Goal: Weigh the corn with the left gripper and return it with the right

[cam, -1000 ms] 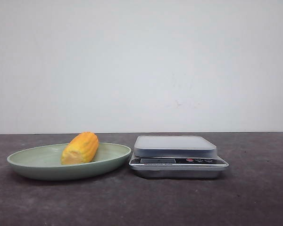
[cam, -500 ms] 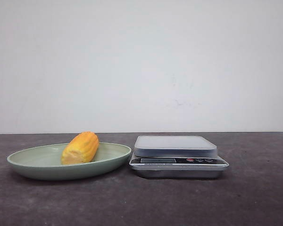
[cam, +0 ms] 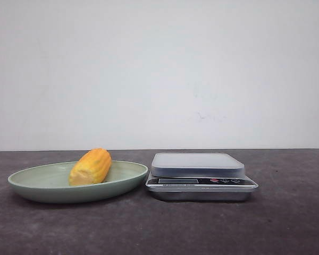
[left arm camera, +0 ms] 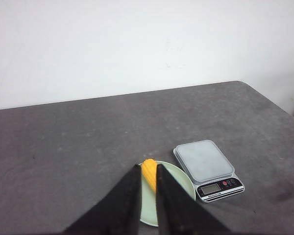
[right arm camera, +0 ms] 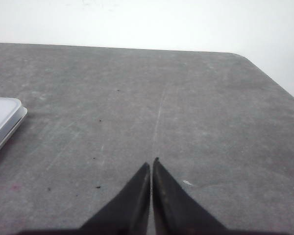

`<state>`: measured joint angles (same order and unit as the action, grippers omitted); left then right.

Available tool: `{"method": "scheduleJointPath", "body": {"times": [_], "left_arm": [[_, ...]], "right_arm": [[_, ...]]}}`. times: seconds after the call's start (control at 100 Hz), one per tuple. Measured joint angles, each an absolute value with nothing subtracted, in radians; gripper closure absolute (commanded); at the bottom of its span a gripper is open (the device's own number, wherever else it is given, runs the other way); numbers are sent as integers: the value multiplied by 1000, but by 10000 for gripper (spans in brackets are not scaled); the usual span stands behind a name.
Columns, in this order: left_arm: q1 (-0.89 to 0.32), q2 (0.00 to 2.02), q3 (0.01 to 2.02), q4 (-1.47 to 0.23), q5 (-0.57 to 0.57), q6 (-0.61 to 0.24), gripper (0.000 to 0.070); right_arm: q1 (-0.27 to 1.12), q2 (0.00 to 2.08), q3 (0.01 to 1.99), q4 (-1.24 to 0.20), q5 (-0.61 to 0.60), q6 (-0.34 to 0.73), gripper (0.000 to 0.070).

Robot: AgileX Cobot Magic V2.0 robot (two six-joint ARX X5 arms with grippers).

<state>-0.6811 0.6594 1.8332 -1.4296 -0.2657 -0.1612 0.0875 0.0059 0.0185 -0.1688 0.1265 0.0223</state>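
Lying on its side in the green plate (cam: pixel 37 188), the corn (cam: pixel 91 167) waits for pickup, scale (cam: pixel 198 164) just beside the plate so we judge the transfer short. Our left pincer (left arm camera: pixel 147 169) hangs high above, fingers slightly parted and lined up on the cob. Right pincer (right arm camera: pixel 151 165) sits closed over bare worktop (right arm camera: pixel 210 122), out of the way until the return.
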Motion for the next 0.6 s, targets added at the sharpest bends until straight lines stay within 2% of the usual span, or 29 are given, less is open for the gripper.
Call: {"method": "scheduleJointPath", "body": {"times": [0.45, 0.51, 0.6], "left_arm": [[-678, 658, 1816, -1418, -267, -137, 696], [-658, 645, 1752, -1314, -263, -102, 696], [-596, 629, 1634, -1029, -236, -3, 696]], "right_arm": [[88, 6, 19, -168, 126, 22, 700], [88, 6, 19, -168, 126, 22, 700], [88, 6, 19, -168, 126, 22, 700]]}}
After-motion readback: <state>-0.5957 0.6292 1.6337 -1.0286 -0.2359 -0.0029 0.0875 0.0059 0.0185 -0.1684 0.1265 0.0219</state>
